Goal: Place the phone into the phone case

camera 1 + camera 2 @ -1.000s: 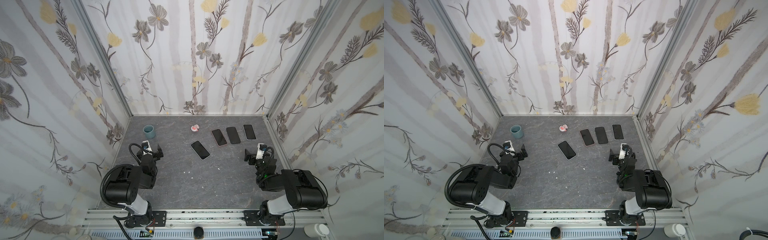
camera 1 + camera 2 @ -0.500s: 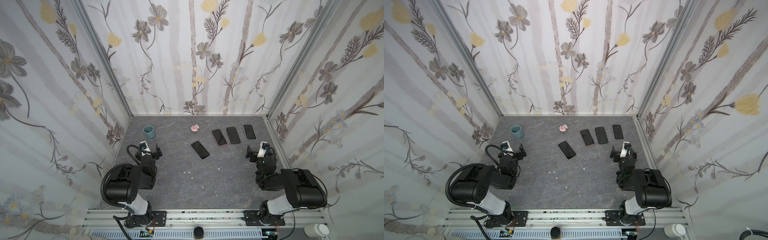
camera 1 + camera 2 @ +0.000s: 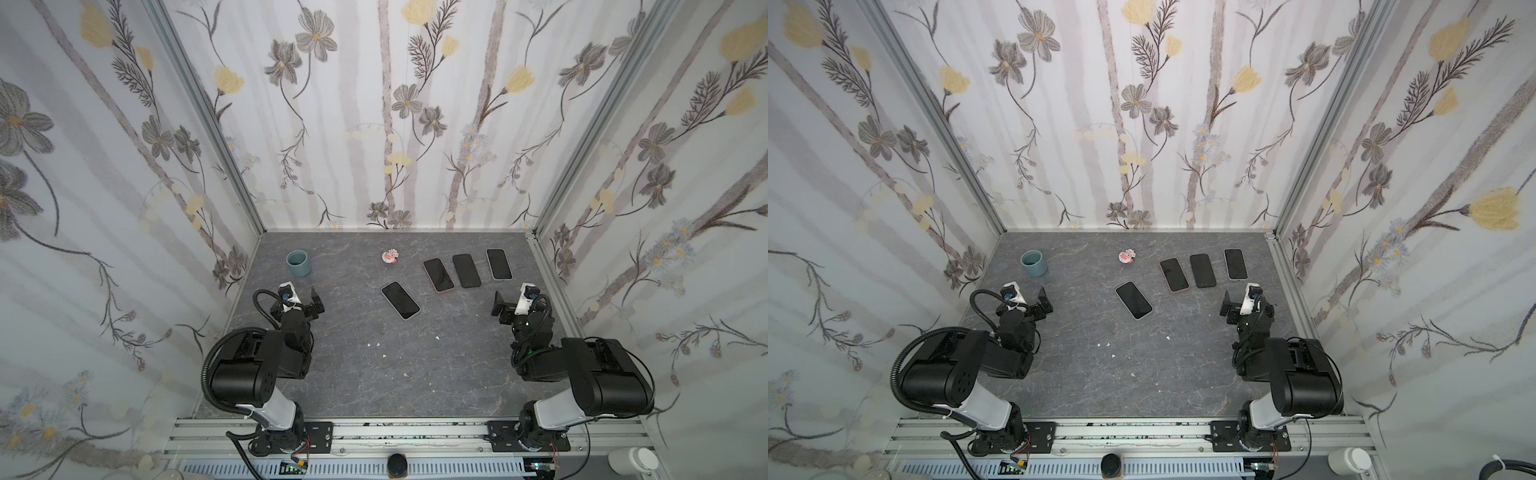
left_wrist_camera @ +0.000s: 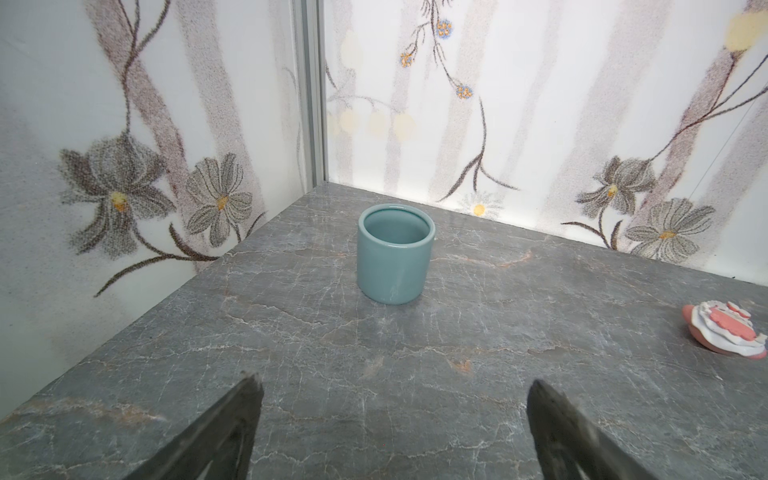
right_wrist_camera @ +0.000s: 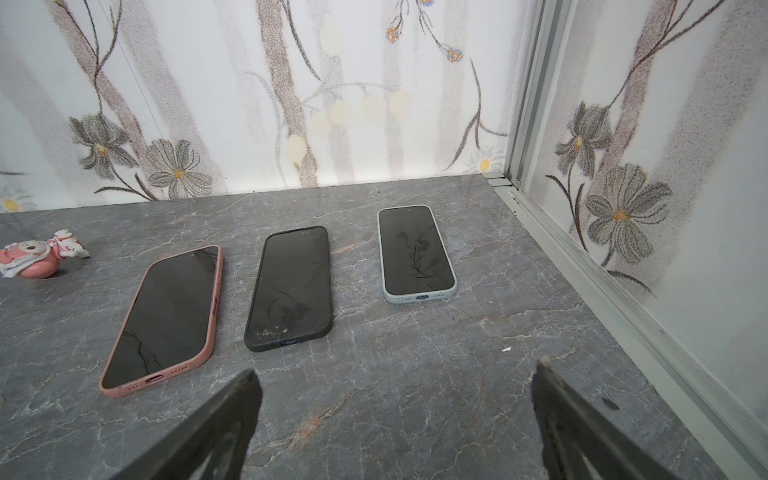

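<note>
I see four phones lying flat with their dark sides up on the grey stone surface [image 3: 374, 374]. The lone phone [image 3: 400, 300] is near the middle. Its long side runs on a slant, with the far end to the left and the near end to the right.

Three more sit in a row further back on the right: a pink-edged phone [image 5: 164, 316], a black phone [image 5: 291, 286] and a pale-edged phone [image 5: 417, 253]. They lie side by side but not touching. Their long sides run near to far, and their plug holes face my right arm [image 3: 582, 374]. I cannot tell if any of them is just an empty case.

The left jaws are wide apart and hold nothing. They face a blue cup [image 4: 395, 253]. The right jaws are also wide apart and empty, and they face the row of three.

A small pink toy [image 3: 390, 256] sits near the back. Tiny white crumbs [image 3: 378, 344] dot the surface. Flower walls [image 3: 374, 124] stand on three sides.
</note>
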`<state>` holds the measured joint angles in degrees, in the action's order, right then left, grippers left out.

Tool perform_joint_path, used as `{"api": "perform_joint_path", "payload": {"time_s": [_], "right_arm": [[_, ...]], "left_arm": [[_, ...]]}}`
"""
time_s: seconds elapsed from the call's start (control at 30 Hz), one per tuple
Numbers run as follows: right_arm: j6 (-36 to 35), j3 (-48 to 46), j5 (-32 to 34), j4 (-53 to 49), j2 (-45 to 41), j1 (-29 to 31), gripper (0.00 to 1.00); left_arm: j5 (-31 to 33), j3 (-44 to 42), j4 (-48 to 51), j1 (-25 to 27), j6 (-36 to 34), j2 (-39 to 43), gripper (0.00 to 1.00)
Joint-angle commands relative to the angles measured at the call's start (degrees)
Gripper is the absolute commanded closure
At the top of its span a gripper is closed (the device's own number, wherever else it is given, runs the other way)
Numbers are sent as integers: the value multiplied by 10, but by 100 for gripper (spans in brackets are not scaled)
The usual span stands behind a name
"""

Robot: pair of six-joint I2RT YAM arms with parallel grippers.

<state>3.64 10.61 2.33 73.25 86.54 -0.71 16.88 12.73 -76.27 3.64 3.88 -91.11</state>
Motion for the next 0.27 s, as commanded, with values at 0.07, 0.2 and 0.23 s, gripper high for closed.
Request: {"api": "perform_joint_path", "payload": {"time_s": [0.07,0.2,0.23], "right_arm": [[1,2,7,33,-1,0,0],[1,2,7,33,0,0,0],[1,2,7,33,0,0,0]], "left_arm": [[0,1,-25,-4,5,0,0],[4,1,-26,-1,4,1,0],[10,-1,-30,-1,6,2,0]]}}
